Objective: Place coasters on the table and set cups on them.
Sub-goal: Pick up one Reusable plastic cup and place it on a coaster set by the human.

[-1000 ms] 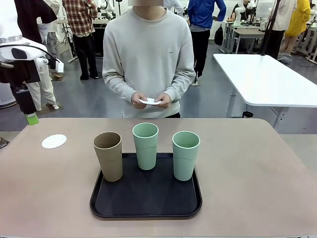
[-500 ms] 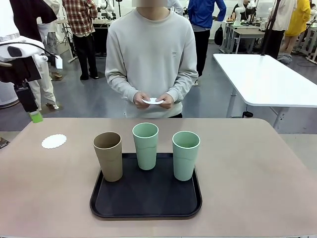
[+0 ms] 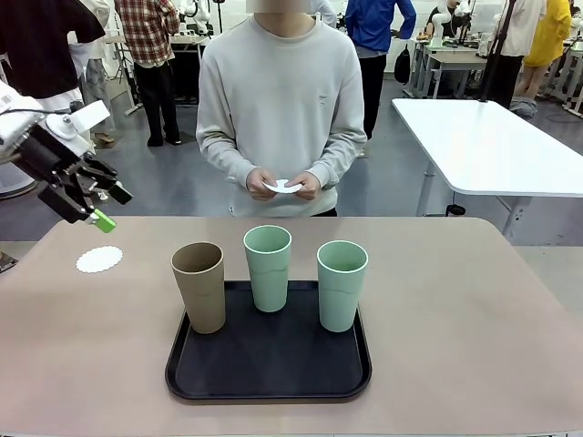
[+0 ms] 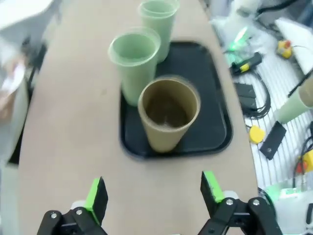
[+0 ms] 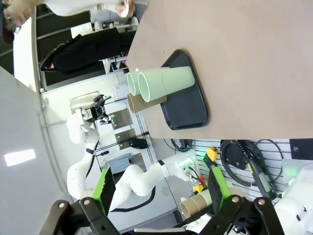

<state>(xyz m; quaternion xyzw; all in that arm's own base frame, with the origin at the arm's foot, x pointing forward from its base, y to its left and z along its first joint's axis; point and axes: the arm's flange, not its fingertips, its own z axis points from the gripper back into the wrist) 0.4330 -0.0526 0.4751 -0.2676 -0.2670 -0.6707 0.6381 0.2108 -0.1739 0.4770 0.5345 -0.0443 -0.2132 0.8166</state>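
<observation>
On the black tray (image 3: 269, 369) stand a tan-brown cup (image 3: 199, 287) and two mint green cups (image 3: 268, 269) (image 3: 342, 285). One white lacy coaster (image 3: 99, 259) lies on the beige table (image 3: 455, 300) at the far left. The person at the far side holds another coaster (image 3: 284, 187) in both hands. My left gripper (image 3: 111, 208) hangs open above the table's far left corner, tilted toward the cups. In the left wrist view the open left gripper (image 4: 154, 196) faces the tan cup (image 4: 168, 115) from a distance. The right gripper (image 5: 160, 188) is open and empty, far from the tray (image 5: 188, 105).
A white table (image 3: 492, 146) stands behind on the right. Other people stand in the background. The beige table's right side beyond the tray and front edge are bare.
My left gripper has swung from pointing straight down beyond the table's left edge to tilting right over the far left corner. The cups and the lying coaster have not moved.
</observation>
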